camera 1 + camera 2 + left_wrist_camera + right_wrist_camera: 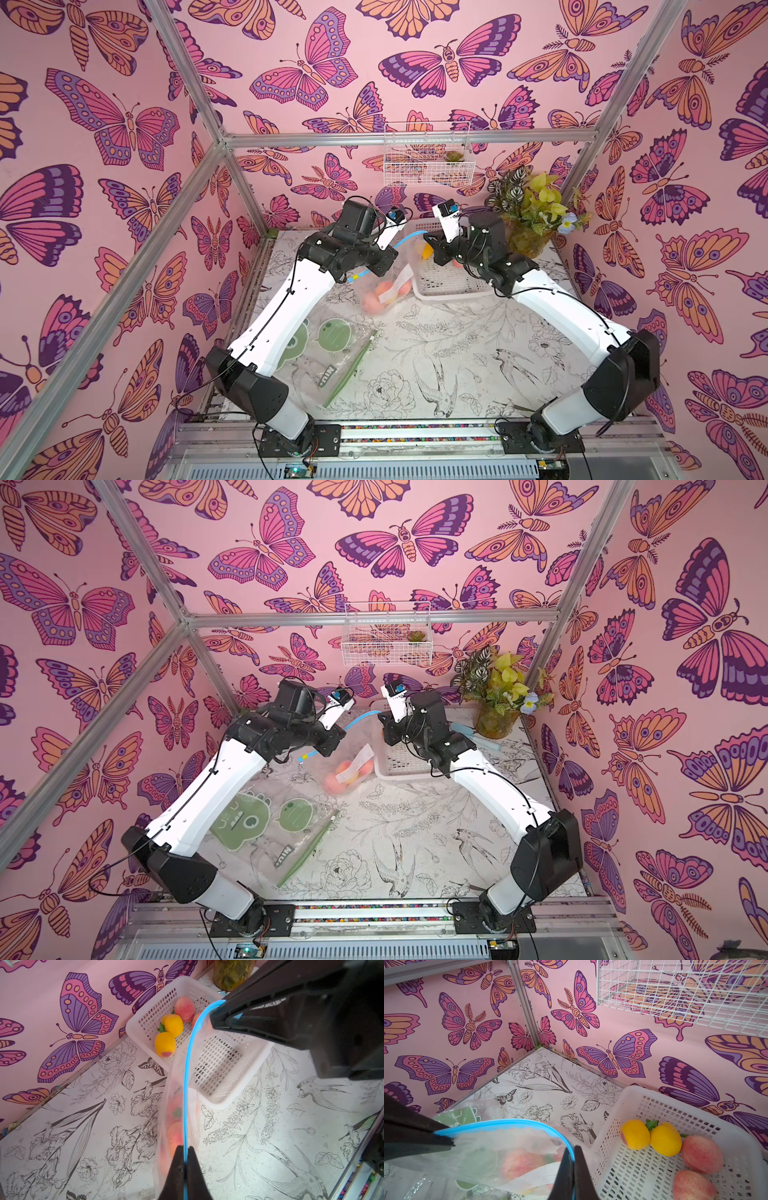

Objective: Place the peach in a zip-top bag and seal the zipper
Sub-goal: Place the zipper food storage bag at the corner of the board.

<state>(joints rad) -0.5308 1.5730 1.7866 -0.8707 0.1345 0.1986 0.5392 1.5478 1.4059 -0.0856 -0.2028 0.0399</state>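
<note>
A clear zip-top bag [392,286] with a blue zipper [187,1076] hangs between my two grippers, its bottom resting on the table. Pink peaches [521,1163] show through the plastic, beside a white label. My left gripper [185,1150] is shut on the zipper strip. My right gripper [573,1150] is shut on the same strip further along, above the near corner of the white basket [220,1101]. Between the two grips the zipper curves as a single blue line. In both top views the grippers [392,249] [380,717] face each other at the back of the table.
The white basket [633,1089] holds two pink peaches [700,1153] and two yellow fruits [652,1136]. A second bag with green frog prints [332,345] lies flat at the front left. A potted plant [532,216] stands at the back right, and a wire basket [428,156] hangs on the back wall.
</note>
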